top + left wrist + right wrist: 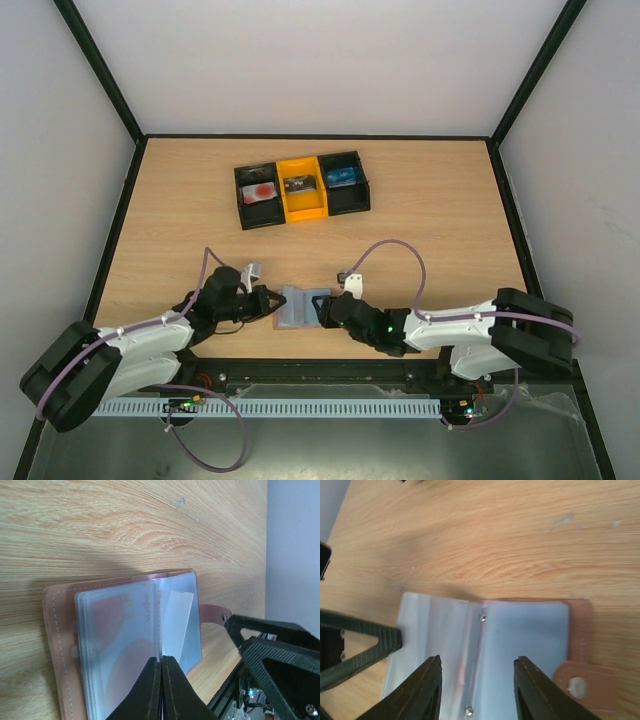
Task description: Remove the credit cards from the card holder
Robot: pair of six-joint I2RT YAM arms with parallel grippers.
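Pinkish-brown outside and blue-grey within, the holder (298,308) lies open on the worktop (430,230) near its front edge, between the two tools. The left tool (161,667) is pressed together on the edge of a clear sleeve (125,640), and only its wrist view catches a reddish tint inside, too blurred to call a card. The right tool (477,662) stands spread over the spine, and both wrist views show the snap strap (580,687). Only the top view reaches the far tray (305,213), where a pale card (258,190) with a red mark lies in the left bin; the other bins' contents are too small to tell.
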